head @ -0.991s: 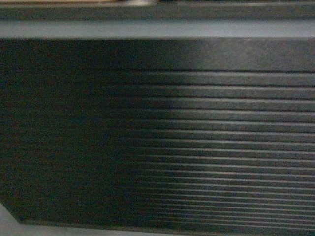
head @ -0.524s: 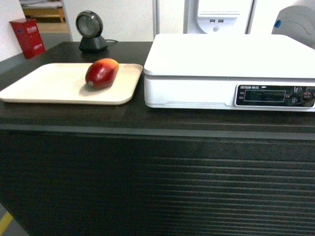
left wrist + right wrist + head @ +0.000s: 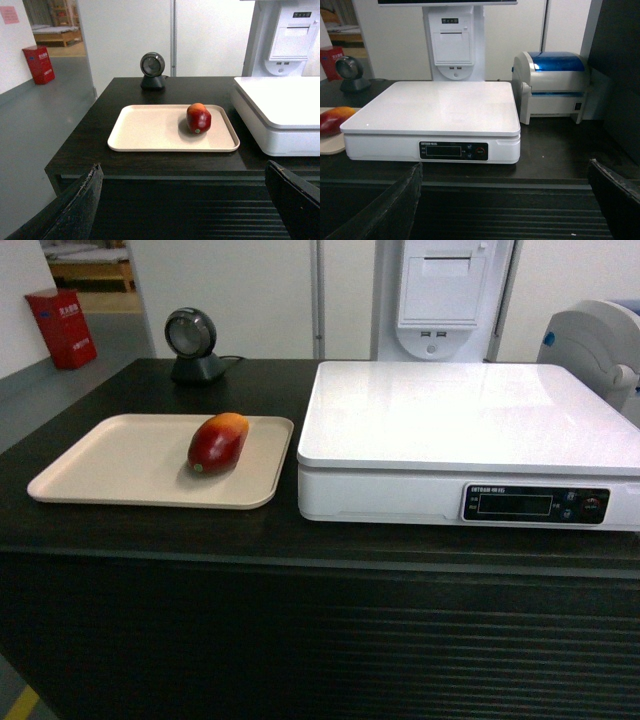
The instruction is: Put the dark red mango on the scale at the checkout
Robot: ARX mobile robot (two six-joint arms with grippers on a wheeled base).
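The dark red mango [image 3: 218,443] lies on a flat beige tray [image 3: 70,485] on the left of the checkout counter [image 3: 320,640], orange end pointing away. The white scale [image 3: 460,420] stands right of the tray, its top plate bare. In the left wrist view the mango [image 3: 198,118] is ahead and above my left gripper [image 3: 183,166], which is open and empty in front of the ribbed panel. My right gripper [image 3: 505,166] is open and empty too, low before the scale [image 3: 435,107]; the mango [image 3: 334,121] shows at the left edge. Neither gripper appears in the head view.
A round black barcode scanner [image 3: 192,340] stands behind the tray. A white receipt printer column [image 3: 440,290] rises behind the scale. A label printer with a blue lid [image 3: 552,85] sits right of the scale. A red box [image 3: 62,328] stands on the floor far left.
The head view has risen from the ribbed counter front to the counter top and now looks down on it. The mango lies where it was on the tray.
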